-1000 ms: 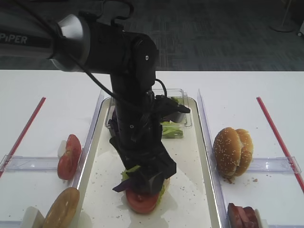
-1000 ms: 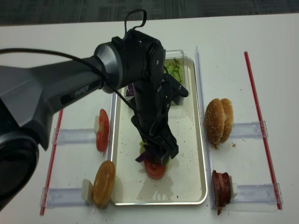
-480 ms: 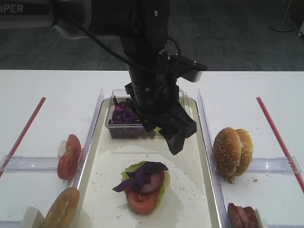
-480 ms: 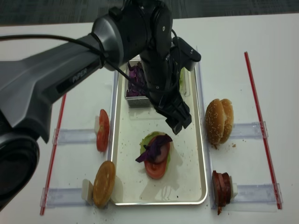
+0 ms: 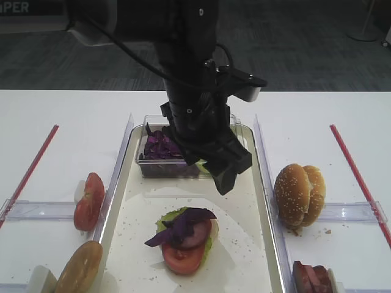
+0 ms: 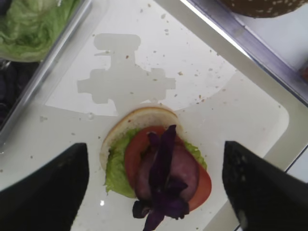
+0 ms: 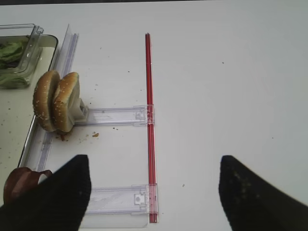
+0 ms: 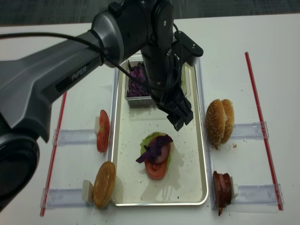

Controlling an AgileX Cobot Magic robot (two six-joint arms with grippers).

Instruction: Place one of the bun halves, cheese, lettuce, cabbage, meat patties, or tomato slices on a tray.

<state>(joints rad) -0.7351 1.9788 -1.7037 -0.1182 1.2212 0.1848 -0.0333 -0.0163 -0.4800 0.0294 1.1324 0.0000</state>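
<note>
"PIPER" is printed in pale letters along the grey left arm (image 8: 56,77) in the realsense view. In the other high view only the letters "IPER" are seen on that arm, at the top left corner.

From my console: tray (image 8: 199,154), bright metal rim, glossy cream speckled floor; box (image 5: 146,160), clear glossy plastic; rails (image 7: 120,115), clear plastic; table (image 7: 231,72), smooth matt white; arm (image 8: 70,70), semi-gloss dark plastic shell; buns (image 5: 298,194), golden crust, seeded, slight sheen; tomato (image 5: 182,259), wet-looking gloss; cabbage (image 6: 163,178), dull purple, curled; lettuce (image 6: 115,171), ruffled, matt green
</note>
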